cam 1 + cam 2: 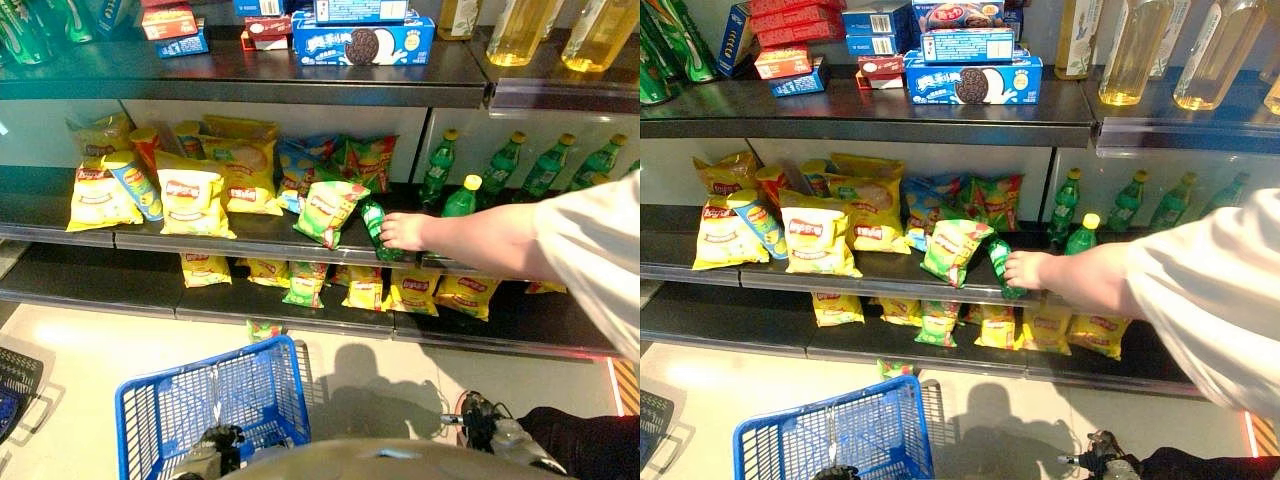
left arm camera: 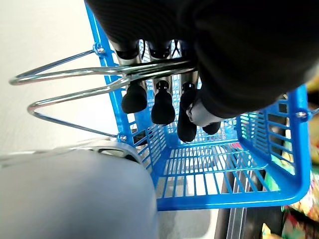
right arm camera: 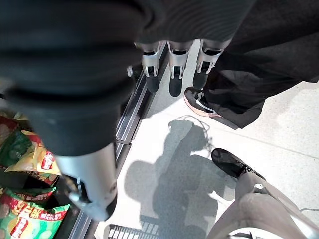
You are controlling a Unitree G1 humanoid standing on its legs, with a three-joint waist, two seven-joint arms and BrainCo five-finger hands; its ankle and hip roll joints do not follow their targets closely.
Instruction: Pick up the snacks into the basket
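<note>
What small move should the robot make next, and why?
Probably wait, keeping the right hand low and open. A person's hand is on the green bottle at the chip shelf, right beside the green chip bag. The left hand is curled on the blue basket handle, so reaching once the arm clears seems safest.

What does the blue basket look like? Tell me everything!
The blue basket looks like plastic, with slatted, see-through walls and floor. It has two silver wire handles, which the robot's left hand holds with curled fingers. It sits upright and low in front of the snack shelves, above the pale floor. Nothing shows inside it yet.
</note>
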